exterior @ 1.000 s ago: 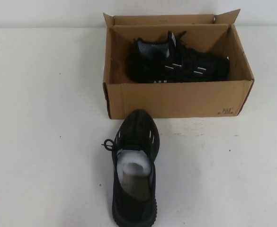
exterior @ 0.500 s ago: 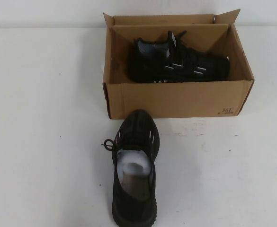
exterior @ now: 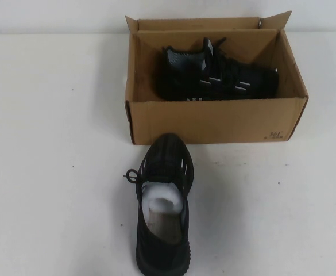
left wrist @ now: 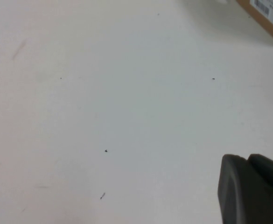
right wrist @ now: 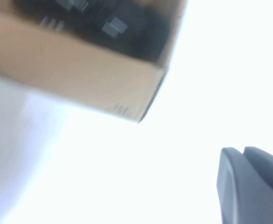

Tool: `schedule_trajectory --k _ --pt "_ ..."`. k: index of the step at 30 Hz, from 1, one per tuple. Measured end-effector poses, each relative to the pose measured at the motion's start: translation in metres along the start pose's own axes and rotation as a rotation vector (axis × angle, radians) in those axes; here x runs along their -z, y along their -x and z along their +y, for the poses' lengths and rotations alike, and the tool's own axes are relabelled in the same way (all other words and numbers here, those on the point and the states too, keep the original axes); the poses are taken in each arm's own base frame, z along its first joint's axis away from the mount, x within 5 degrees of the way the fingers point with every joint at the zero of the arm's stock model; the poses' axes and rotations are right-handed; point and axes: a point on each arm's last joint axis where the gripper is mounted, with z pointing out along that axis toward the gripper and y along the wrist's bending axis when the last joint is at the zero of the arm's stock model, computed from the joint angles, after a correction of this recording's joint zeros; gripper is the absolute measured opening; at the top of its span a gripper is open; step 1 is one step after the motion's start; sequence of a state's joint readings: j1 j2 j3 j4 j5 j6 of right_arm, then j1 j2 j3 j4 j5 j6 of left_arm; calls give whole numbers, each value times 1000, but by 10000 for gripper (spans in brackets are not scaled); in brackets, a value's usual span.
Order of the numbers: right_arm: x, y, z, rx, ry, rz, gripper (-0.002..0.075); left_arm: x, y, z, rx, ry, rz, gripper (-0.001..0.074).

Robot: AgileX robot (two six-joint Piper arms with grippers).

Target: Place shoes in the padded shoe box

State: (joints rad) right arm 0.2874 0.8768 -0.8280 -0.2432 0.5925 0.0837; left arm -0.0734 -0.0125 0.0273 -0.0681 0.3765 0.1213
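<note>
One black knit sneaker (exterior: 216,77) with white dash marks lies on its side inside the brown cardboard shoe box (exterior: 213,119) at the back of the table. The other sneaker (exterior: 163,201), with white paper stuffing, stands on the table in front of the box, toe toward it. Neither arm shows in the high view. My left gripper (left wrist: 246,157) is shut and empty over bare table. My right gripper (right wrist: 241,150) is shut and empty, off a front corner of the box (right wrist: 80,79), with the boxed sneaker (right wrist: 103,23) showing above the wall.
The white table (exterior: 53,144) spreads on both sides of the box and the loose sneaker. A corner of the box with a barcode label (left wrist: 267,14) shows in the left wrist view. The box flaps stand upright.
</note>
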Motion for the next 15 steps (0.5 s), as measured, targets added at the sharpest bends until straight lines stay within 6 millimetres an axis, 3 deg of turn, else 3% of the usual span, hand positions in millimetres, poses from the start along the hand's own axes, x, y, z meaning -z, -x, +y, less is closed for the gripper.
schedule_trajectory --k 7,11,15 --pt "4 -114 -8 -211 -112 -304 -8 0 0 0 0 0 2 0" --pt "7 -167 -5 -275 -199 -414 -8 0 0 0 0 0 2 0" --pt "14 -184 -2 -286 -231 -493 -8 0 0 0 0 0 2 0"
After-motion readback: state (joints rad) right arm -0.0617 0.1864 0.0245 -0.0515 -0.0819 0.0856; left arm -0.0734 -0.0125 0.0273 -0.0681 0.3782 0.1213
